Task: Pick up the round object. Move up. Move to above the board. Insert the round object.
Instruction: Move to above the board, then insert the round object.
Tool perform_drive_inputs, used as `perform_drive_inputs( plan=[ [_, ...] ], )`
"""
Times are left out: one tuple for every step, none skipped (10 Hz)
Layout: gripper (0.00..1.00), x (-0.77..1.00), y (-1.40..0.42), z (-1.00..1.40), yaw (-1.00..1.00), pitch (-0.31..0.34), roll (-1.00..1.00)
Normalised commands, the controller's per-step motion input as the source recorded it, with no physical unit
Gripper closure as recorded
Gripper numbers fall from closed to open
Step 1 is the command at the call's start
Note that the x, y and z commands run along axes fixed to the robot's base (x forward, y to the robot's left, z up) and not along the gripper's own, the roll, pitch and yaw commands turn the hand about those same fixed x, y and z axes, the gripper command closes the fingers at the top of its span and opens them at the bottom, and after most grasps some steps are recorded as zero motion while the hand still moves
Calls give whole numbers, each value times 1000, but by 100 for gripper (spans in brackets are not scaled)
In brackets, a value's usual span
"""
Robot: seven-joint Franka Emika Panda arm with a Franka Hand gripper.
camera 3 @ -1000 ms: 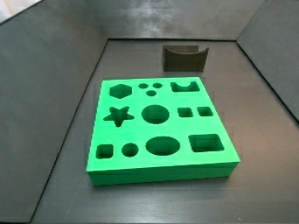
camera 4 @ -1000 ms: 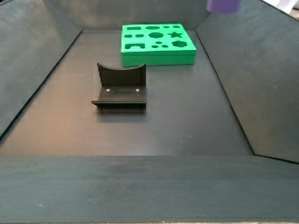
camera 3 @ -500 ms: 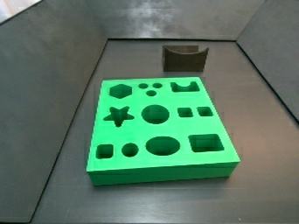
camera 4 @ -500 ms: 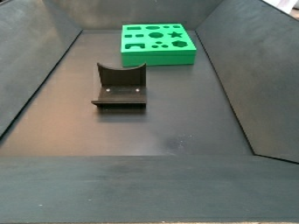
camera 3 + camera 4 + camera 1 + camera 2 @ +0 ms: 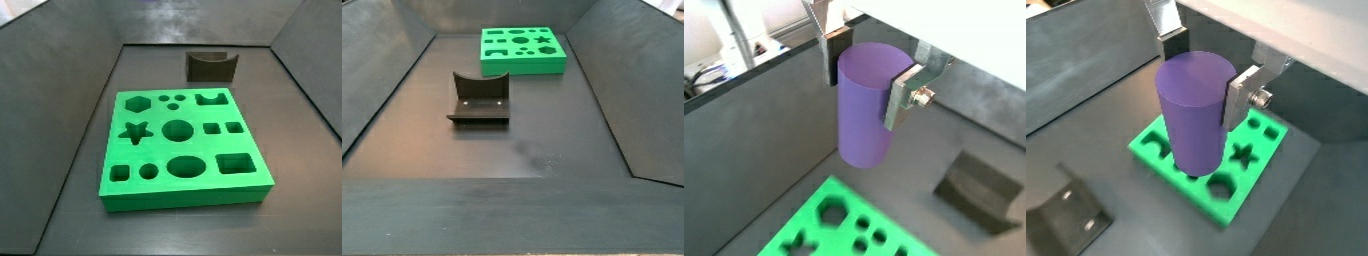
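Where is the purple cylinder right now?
The round object is clamped between the gripper's fingers, held high above the board in both wrist views; neither side view shows it.

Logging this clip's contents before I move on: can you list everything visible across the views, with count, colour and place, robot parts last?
Round object: one, matte purple, upright cylinder held between the gripper's fingers, high above the floor; seen in both wrist views, out of frame in both side views.
Board: one, bright green, flat on the dark floor, with star, hexagon, round, square and oval cut-outs, all empty.
Notched block: one, dark grey, on the floor apart from the board.
Bin: one, dark grey floor with sloping walls around it.
Gripper: one, silver plate fingers closed on the round object's upper part, above the board's area in a wrist view; not visible in the side views.
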Motion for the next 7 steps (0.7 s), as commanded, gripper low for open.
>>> perform_drive_inputs(
  plan=[
    [100,335,-1000,54,4,124,19],
    [100,339,-947,54,11,126,29],
    [100,245,-554,34,7,137,58],
    [100,182,-333,27,9,132,64],
    [100,117,-179,27,6,112,76],
    [100,0,-20,0,3,0,0],
    [100,0,-143,-160,17,-44,0]
  ],
)
